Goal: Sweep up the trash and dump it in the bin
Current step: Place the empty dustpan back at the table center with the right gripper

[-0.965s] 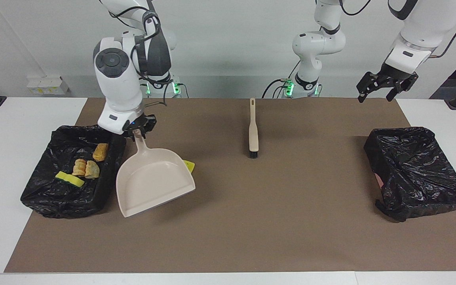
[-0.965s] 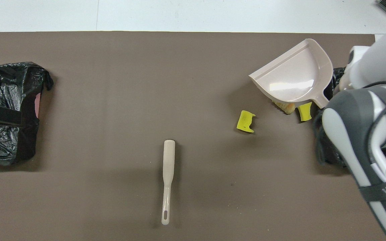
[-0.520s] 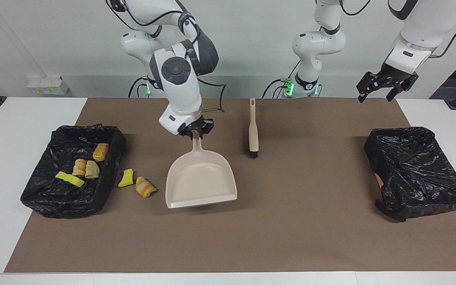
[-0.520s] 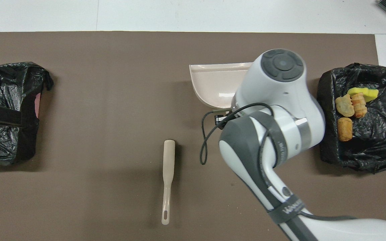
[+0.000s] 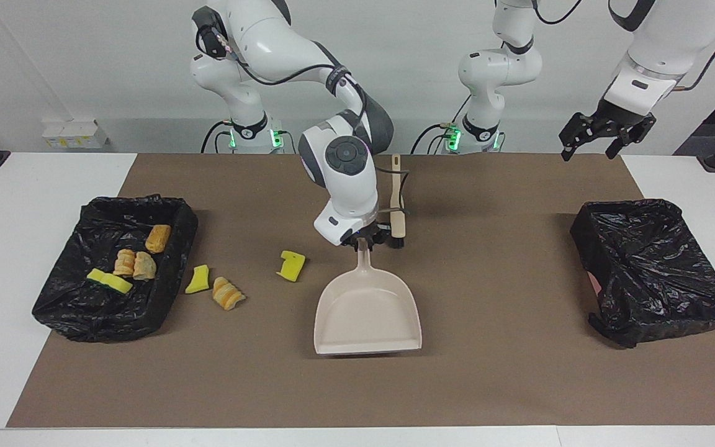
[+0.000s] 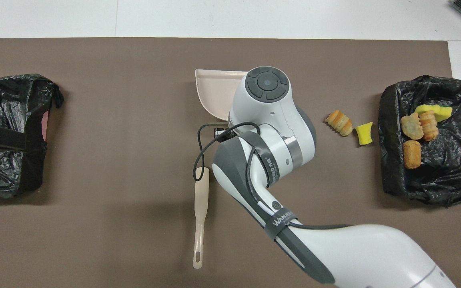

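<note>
Trash (image 5: 228, 293) lies partly in the bin (image 5: 72, 310) at the frame's left, three scraps loose beside it, while my right gripper (image 5: 367, 241) clamps the dustpan (image 5: 367, 313) handle at centre, my left gripper (image 5: 606, 138) waits open upper right; next, I judge, comes fetching the brush (image 5: 396, 186).

Right hand (image 5: 364, 239) is lowered mid-counter, fingers clamped shut. Left hand (image 5: 606, 135) hangs raised, fingers spread.

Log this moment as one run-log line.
right gripper: shut on dustpan handle | left gripper: open, waiting | three scraps on mat | bin: four scraps inside
</note>
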`<action>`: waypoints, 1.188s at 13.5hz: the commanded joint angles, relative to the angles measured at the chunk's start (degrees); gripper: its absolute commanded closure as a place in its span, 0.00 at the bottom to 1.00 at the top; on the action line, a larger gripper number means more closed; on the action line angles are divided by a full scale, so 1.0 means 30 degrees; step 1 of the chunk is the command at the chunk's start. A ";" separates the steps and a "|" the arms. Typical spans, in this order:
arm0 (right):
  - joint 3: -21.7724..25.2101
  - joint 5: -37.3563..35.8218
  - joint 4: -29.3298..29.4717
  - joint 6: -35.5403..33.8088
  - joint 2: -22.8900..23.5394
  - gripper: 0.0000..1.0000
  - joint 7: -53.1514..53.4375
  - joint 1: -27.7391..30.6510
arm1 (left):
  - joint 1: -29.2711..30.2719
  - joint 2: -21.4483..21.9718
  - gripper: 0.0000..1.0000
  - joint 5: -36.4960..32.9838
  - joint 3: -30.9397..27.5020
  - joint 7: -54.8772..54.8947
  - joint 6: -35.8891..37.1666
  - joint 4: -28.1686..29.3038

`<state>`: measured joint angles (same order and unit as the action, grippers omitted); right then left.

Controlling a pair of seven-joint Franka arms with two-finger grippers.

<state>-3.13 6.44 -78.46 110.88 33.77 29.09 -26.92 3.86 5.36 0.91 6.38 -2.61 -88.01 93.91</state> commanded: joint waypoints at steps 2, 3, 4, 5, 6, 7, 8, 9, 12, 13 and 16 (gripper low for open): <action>0.0106 0.0168 0.1367 0.1063 0.2042 1.00 0.0351 -0.0516 | 0.0148 0.0087 0.00 -0.0158 0.0101 -0.0040 0.0331 -0.0131; 0.0107 0.0051 0.1309 0.1617 0.2248 1.00 0.0380 -0.0577 | 0.0147 0.0087 0.00 -0.0158 0.0101 -0.0069 0.0331 -0.0131; 0.0078 -0.0124 0.1192 0.1884 0.2221 0.96 0.0438 -0.0578 | 0.0147 0.0087 0.00 -0.0158 0.0101 -0.0040 0.0331 -0.0131; -0.0009 -0.0126 0.1191 0.2002 0.2134 0.72 0.0467 -0.0520 | 0.0176 0.0087 0.00 -0.0158 0.0101 -0.0040 0.0331 -0.0131; 0.0077 -0.0300 0.1162 0.1975 0.1901 0.01 0.0410 -0.0577 | 0.0177 0.0087 0.00 -0.0158 0.0101 -0.0069 0.0331 -0.0131; 0.0078 -0.0389 0.1162 0.1945 0.1377 0.00 0.0409 -0.0607 | 0.0177 0.0087 0.00 -0.0158 0.0101 -0.0040 0.0302 -0.0160; -0.0009 -0.0390 0.1162 0.1945 0.1139 0.00 0.0409 -0.0462 | 0.0177 0.0087 0.00 -0.0158 0.0101 -0.0069 0.0331 -0.0131; 0.0019 -0.0419 0.1162 0.1887 0.0934 0.00 0.0409 -0.0431 | 0.0177 0.0087 0.00 -0.0187 0.0101 -0.0040 0.0331 -0.0160; 0.0136 -0.0448 0.1133 0.1595 -0.0030 0.00 0.0175 -0.0227 | 0.0177 0.0087 0.00 -0.0158 0.0101 -0.0040 0.0331 -0.0131; 0.0252 -0.0448 0.1132 0.1042 -0.0586 0.00 0.0088 -0.0139 | 0.0148 0.0087 0.00 -0.0158 0.0101 -0.0040 0.0331 -0.0160; 0.0253 -0.0507 0.1132 -0.0569 -0.2051 0.00 -0.1983 0.1235 | 0.0177 0.0087 0.00 -0.0159 0.0101 -0.0069 0.0331 -0.0131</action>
<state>-1.79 5.52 -74.20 111.97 30.83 27.34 -25.99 3.89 5.36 0.91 6.38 -2.60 -88.00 93.91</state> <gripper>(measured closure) 0.000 0.000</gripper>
